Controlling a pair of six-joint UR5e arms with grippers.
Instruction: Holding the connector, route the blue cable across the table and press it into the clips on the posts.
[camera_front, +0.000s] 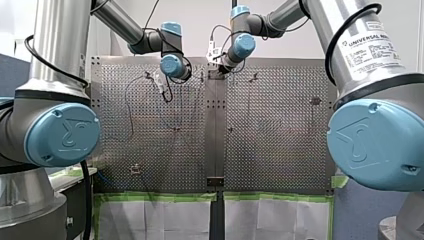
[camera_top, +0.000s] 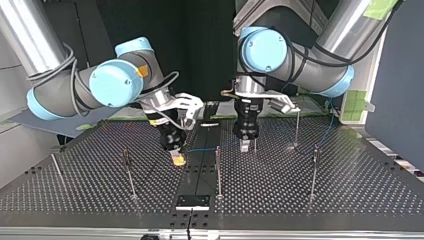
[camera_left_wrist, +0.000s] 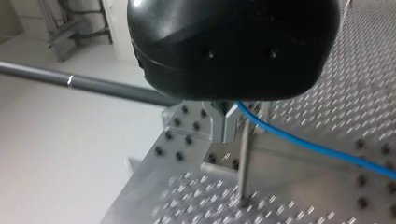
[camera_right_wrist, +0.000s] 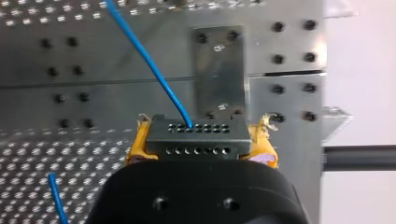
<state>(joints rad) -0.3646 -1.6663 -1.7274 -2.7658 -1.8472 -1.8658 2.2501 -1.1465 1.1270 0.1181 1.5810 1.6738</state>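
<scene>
Beside the centre post (camera_top: 218, 172), slightly farther back, my right hand (camera_top: 178, 159) clamps the connector (camera_right_wrist: 196, 139) between yellow pads (camera_right_wrist: 140, 145). The blue cable (camera_top: 204, 148) runs from it past that post's top to my left hand (camera_top: 245, 145), pinched on it.

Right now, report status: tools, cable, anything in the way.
Right tool shut on connector. Left tool shut on blue cable, which runs between both tools. Thin post close beside it.

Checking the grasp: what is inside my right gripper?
A grey rectangular connector with rows of holes between yellow pads; the blue cable leaves its upper row. The rest is hidden behind my right gripper.
</scene>
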